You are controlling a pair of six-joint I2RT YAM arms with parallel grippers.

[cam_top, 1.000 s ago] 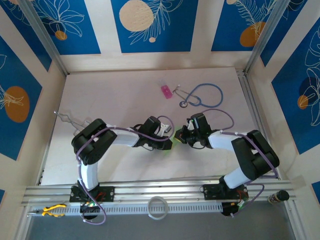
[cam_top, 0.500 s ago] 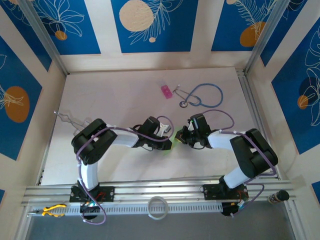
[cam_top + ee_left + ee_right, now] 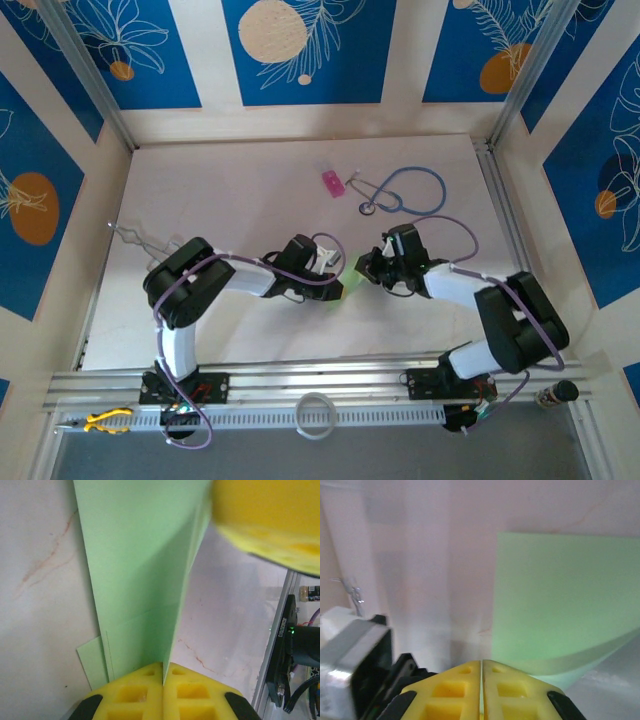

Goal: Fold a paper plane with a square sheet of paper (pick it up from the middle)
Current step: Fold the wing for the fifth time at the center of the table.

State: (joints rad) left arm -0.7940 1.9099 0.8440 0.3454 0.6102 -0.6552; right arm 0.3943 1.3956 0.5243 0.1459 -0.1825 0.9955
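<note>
Centrally on the table point(image 3: 230, 190), between both arms, sits the pale-green sheet of paper point(image 3: 140, 555), folded along a sharp crease, with a lower layer peeking out. The left gripper point(image 3: 163, 666) is clamped on that fold. The right gripper point(image 3: 481, 664) has its pads slightly apart; whether the paper's blurred edge lies between them is unclear.

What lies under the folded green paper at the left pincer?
Under the green paper a lower flap of the same sheet sticks out on the pale table. What the fold covers is hidden.
</note>
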